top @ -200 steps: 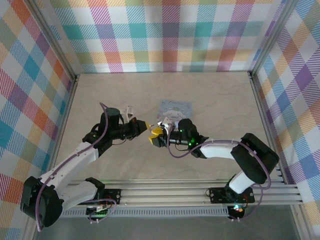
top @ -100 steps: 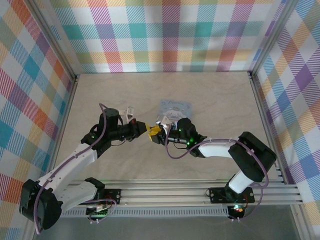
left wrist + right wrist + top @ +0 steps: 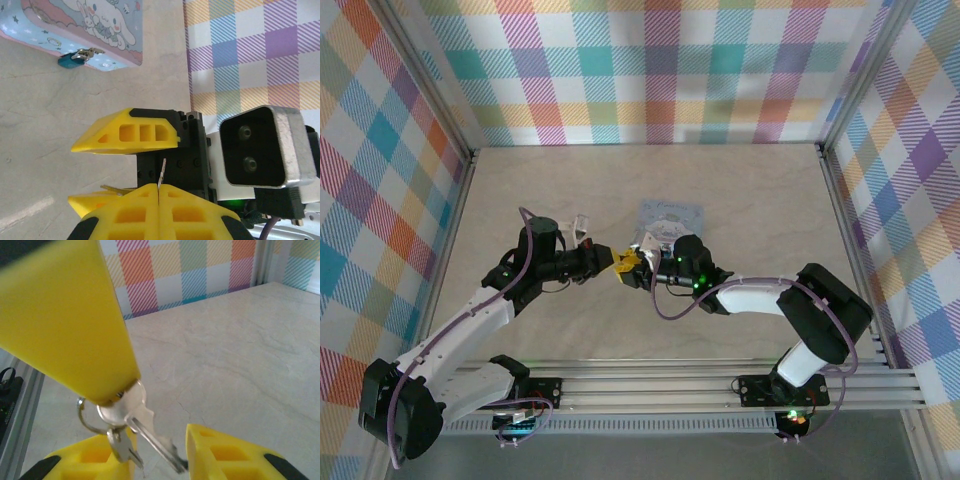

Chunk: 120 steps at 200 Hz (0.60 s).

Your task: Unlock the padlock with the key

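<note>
Pale marble-look table (image 3: 720, 180) (evenly lit), pastel plaid walls (image 3: 650, 60).

Two of some, one of the rest.
One counter (image 3: 760, 190); one left arm (image 3: 470, 320) and one right arm (image 3: 770, 295), two in all; one pale blue tin (image 3: 100, 25); one small dark blue padlock (image 3: 66, 60); one larger key (image 3: 131, 405) and one smaller key (image 3: 120, 447), two metal keys in all.
</note>
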Each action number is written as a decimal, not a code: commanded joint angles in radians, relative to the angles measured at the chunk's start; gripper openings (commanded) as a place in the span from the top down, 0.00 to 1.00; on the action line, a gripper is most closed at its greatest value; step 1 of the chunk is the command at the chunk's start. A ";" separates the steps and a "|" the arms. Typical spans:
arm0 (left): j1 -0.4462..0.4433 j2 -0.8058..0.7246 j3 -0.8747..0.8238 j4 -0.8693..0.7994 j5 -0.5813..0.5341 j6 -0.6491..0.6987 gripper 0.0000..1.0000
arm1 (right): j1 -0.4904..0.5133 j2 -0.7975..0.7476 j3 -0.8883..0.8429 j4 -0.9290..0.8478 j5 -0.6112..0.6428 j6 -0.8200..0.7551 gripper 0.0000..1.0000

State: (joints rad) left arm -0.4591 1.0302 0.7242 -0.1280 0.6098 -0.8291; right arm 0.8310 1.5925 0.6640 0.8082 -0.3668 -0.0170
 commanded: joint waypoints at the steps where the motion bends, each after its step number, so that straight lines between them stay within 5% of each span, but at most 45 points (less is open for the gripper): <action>1: 0.013 -0.018 0.019 -0.021 0.018 0.013 1.00 | 0.008 0.001 0.027 0.028 -0.054 -0.029 0.75; 38: 0.016 -0.026 0.020 -0.043 0.000 0.024 1.00 | 0.012 -0.018 0.019 -0.001 -0.054 -0.050 0.97; 72: 0.023 -0.068 0.030 -0.119 -0.089 0.028 0.99 | 0.028 -0.072 0.008 -0.112 0.070 -0.140 1.00; 87: 0.024 -0.085 0.032 -0.142 -0.130 0.019 0.87 | 0.040 -0.107 0.012 -0.187 0.158 -0.183 1.00; 106: 0.024 -0.105 0.050 -0.254 -0.214 -0.017 0.48 | 0.061 -0.140 0.039 -0.315 0.291 -0.263 1.00; 120: 0.024 -0.116 0.070 -0.349 -0.286 -0.052 0.41 | 0.076 -0.152 0.051 -0.370 0.366 -0.338 1.00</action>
State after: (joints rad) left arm -0.4507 0.9459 0.7425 -0.3061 0.4633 -0.8330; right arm 0.8867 1.4757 0.6685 0.5941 -0.1875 -0.1986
